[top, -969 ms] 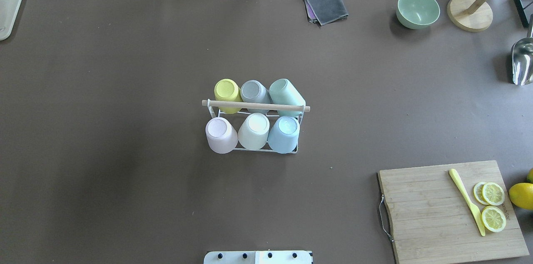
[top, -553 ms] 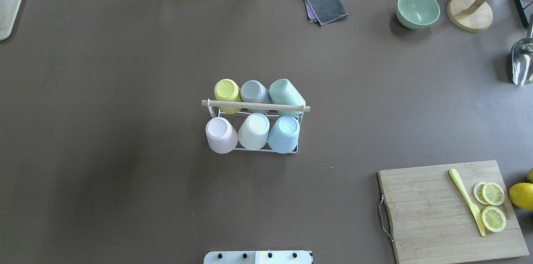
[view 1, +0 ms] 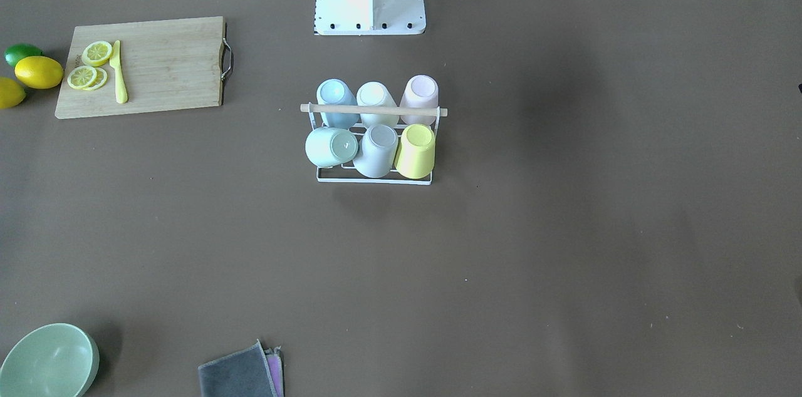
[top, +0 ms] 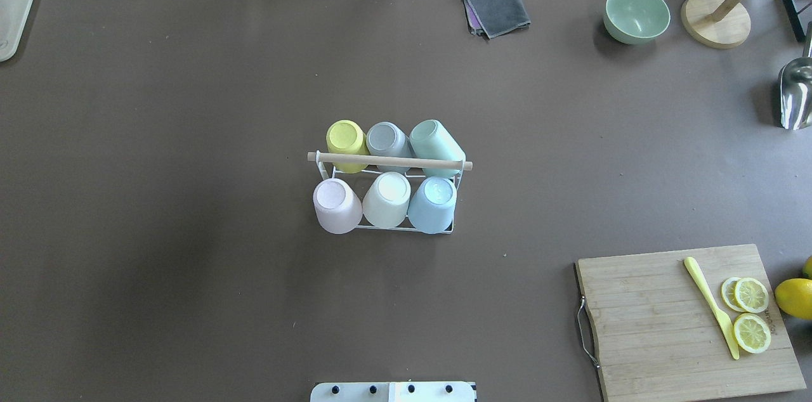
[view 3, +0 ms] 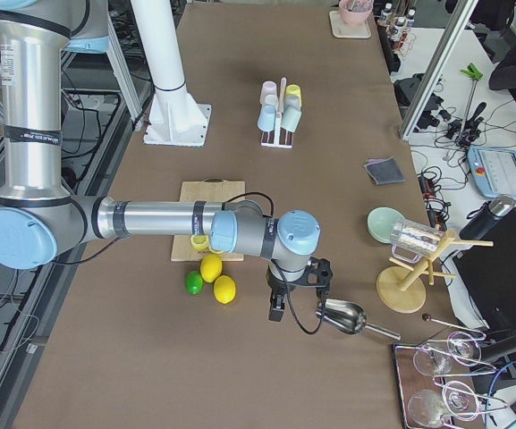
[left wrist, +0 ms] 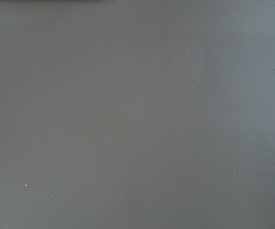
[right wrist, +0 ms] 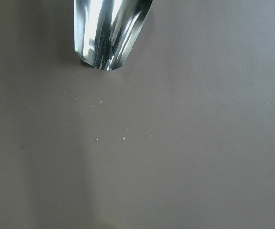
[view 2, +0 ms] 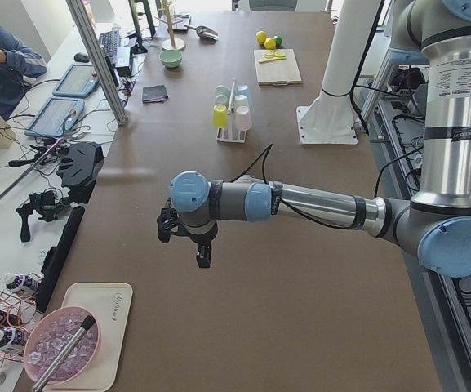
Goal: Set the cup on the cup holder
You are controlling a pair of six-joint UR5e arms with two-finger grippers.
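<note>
One long brown bench (top: 190,104) carries it all; the two arms hang over its opposite ends, both well apart from the rack in the middle. Seen from the left end, the left arm (view 2: 317,204) reaches out over plain brown surface, near a white tray (view 2: 114,327); it shows only from the side, so I cannot tell whether the left jaws are wide or narrow. The right arm (view 3: 150,219) stretches past the cutting board (top: 666,319) and its tip hangs just beside a shiny metal scoop (view 3: 342,317); I cannot judge the right jaws either.

The cup holder (top: 390,161) stands mid-bench, its wooden rod across the top. Six cups sit on it bottoms up, in two rows of three: yellow cup (top: 346,137), grey cup (top: 387,139) and mint cup (top: 436,142) on the side away from the robot, the mint one tilted outward; pink cup (top: 335,202), cream cup (top: 387,198) and blue cup (top: 433,202) on the robot's side. A green bowl (top: 636,14) and a folded grey cloth (top: 498,7) lie near the far edge; on the board, a yellow knife (top: 710,307) lies beside lemon slices (top: 752,313).
</note>
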